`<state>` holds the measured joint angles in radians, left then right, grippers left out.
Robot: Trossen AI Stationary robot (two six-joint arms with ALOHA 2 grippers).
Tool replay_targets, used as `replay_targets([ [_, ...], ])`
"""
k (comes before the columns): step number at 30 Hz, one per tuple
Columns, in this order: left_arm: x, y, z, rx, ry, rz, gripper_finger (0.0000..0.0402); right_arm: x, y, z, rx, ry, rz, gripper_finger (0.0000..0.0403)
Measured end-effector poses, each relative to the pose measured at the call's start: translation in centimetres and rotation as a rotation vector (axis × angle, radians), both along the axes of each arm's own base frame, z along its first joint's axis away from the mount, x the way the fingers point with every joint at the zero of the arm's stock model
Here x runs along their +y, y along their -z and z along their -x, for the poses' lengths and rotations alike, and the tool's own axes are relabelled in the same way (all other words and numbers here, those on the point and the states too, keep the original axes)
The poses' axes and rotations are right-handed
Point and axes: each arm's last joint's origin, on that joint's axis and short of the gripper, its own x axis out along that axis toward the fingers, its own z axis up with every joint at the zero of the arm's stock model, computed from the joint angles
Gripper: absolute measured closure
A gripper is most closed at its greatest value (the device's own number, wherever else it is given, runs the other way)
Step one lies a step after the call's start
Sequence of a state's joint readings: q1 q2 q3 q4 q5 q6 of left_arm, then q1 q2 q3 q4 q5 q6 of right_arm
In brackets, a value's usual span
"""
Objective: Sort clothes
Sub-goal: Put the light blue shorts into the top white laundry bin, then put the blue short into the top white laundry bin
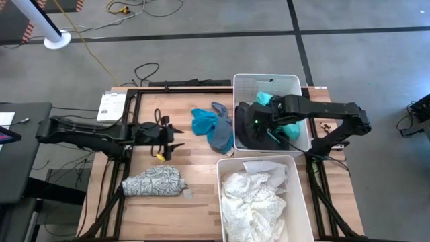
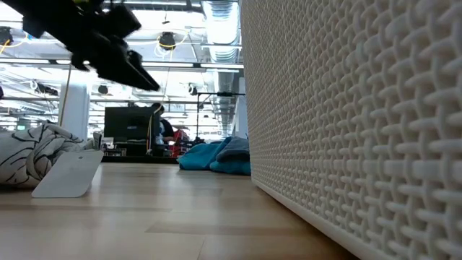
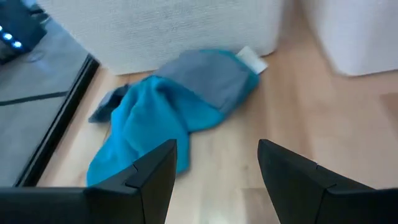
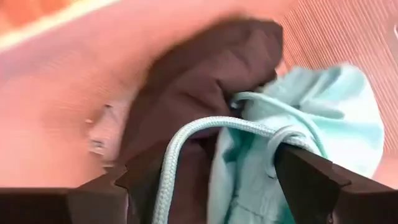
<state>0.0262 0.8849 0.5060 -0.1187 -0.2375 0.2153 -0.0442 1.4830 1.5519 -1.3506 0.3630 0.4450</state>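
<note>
A teal garment [image 1: 201, 122] and a grey-blue one [image 1: 220, 131] lie bunched together on the table, beside the far white bin [image 1: 267, 81]. They also show in the left wrist view [image 3: 149, 124]. A white leaf-print garment [image 1: 154, 181] lies near the front left. My left gripper [image 3: 217, 152] is open and empty above the table, left of the teal garment. My right gripper [image 4: 205, 168] is open inside the far bin, its fingers on either side of a pale teal garment with a cord [image 4: 292, 106] and a dark garment [image 4: 199, 81]. My right gripper stands with its open fingers around the pale teal garment's cord [image 4: 186, 134] and the dark garment beside it, coming from above into the bin. I cannot tell whether the fingers touch the cloth. The garments rest in the bin.
A second white bin [image 1: 295, 202] at the front right holds white garments [image 1: 252, 198]. Its woven wall [image 2: 346, 130] fills the right of the low view. Bare wood lies between my left gripper and the bins.
</note>
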Motion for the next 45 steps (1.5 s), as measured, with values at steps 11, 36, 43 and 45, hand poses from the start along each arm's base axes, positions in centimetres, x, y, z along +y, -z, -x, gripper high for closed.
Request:
replay_targets([
  [11,4.1,3.5,-4.3,0.027,-0.131,-0.044,0.0182,3.8,-2.5,-1.2,-0.188,-0.198,0.027,0.011],
  [36,14.9,8.7,-14.7,0.219,-0.004,0.078,0.0105,5.0,-3.7,-3.1,-0.362,-0.359,0.097,0.011],
  [43,16.0,10.1,-15.9,0.295,-0.009,0.17,0.0166,5.6,-3.7,-3.0,-0.372,-0.36,0.083,0.011],
  [45,15.8,9.9,-15.7,0.303,-0.005,0.186,0.0221,5.8,-3.7,-3.0,-0.374,-0.366,0.081,0.011],
])
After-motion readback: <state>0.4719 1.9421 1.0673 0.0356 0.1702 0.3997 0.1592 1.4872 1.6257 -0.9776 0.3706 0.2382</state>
